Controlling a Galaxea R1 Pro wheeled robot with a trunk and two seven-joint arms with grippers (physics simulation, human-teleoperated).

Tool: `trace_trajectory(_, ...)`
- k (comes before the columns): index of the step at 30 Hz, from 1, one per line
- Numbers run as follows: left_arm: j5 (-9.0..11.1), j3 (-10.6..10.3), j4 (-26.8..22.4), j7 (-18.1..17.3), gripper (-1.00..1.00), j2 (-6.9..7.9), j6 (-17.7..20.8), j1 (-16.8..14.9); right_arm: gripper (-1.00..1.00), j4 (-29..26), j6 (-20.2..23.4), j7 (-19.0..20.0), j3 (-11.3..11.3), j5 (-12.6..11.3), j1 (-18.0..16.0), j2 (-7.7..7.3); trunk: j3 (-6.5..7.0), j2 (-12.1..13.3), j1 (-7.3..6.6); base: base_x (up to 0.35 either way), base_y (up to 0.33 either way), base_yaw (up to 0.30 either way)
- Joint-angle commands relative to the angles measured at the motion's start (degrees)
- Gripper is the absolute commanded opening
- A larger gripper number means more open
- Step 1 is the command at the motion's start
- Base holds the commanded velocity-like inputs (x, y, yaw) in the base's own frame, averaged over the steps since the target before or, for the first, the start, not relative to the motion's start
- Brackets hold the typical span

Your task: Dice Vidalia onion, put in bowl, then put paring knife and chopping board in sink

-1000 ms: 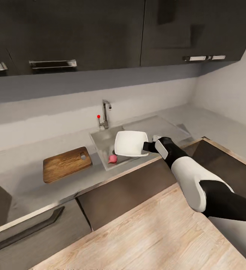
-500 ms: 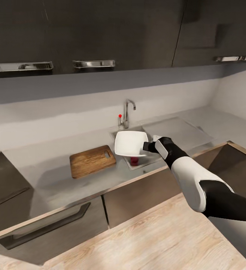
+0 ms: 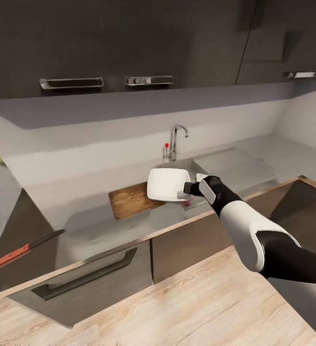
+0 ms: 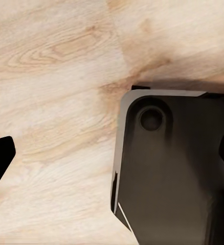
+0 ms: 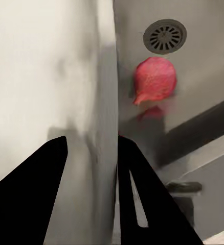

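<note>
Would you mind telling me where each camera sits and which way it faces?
Head: high up, looking down at counter, sink, board, knife; right arm carrying bowl.
Left wrist: faces wood floor and a dark robot part.
Right wrist: along right tool pinching bowl rim, onion beyond.
Shared: head and right wrist see the bowl and onion.

Showing are one bowl (image 3: 166,184), one onion (image 5: 154,79), one board (image 3: 129,201), one knife (image 3: 25,248), one tap (image 3: 175,141), and three cabinet handles (image 3: 71,83).
</note>
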Motion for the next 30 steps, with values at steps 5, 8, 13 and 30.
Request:
trace_trajectory(5,0.06,0.11,0.02,0.00,1.00,-0.02,-0.13,-0.02,-1.00,0.00,0.18,-0.54,-0.45,-0.67,-0.04,0.07,-0.24,-0.12,0.01,-0.207,0.240,0.157)
trace_trajectory(8,0.06,0.09,0.01,0.00,1.00,-0.01,-0.13,-0.02,-1.00,0.01,0.19,-0.54,-0.45,-0.67,-0.04,0.07,-0.36,-0.12,0.01,-0.161,0.258,0.236)
trace_trajectory(13,0.06,0.11,0.03,0.00,1.00,-0.02,-0.13,-0.02,-1.00,0.01,0.19,-0.54,-0.44,-0.67,-0.04,0.07,-0.55,-0.12,0.01,-0.117,0.270,0.248)
trace_trajectory(30,0.06,0.16,0.00,0.00,1.00,0.02,-0.04,-0.02,-1.00,0.01,0.21,-0.54,-0.45,-0.67,-0.04,0.35,-1.22,-0.12,0.01,0.051,0.283,0.253)
